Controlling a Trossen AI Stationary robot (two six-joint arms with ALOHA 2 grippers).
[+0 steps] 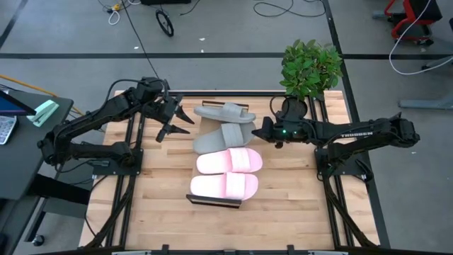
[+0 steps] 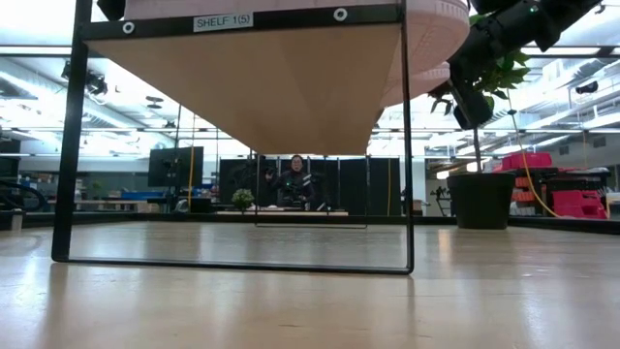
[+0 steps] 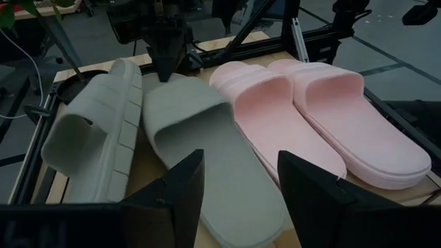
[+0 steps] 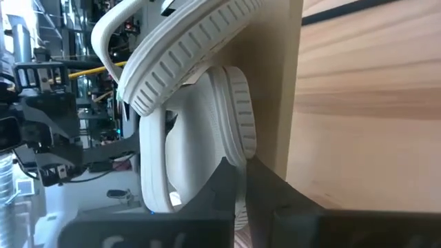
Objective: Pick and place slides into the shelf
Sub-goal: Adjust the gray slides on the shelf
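Four slides lie side by side on the shelf (image 1: 214, 202) in the middle of the table. The two pink ones (image 1: 228, 161) (image 1: 224, 185) rest flat on their soles on the near side. One grey slide (image 1: 221, 136) also lies sole down; the far grey slide (image 1: 225, 112) is tipped onto its side edge (image 3: 89, 131). My left gripper (image 1: 180, 122) hovers open above the table, left of the grey slides, with nothing between its fingers (image 3: 241, 186). My right gripper (image 1: 256, 132) is shut at the grey slides' right ends (image 3: 165, 69). My right gripper's shut fingertips (image 4: 238, 172) point slanting down from the table's right side at the right end of the flat grey slide (image 3: 172, 89), by the gap between the two grey slides. I cannot tell whether they touch it.
A potted plant (image 1: 309, 67) stands at the table's far right corner, just behind my right arm. Bare wood tabletop (image 1: 283, 212) lies near and right of the shelf. A person (image 2: 294, 179) sits in the room beyond the table.
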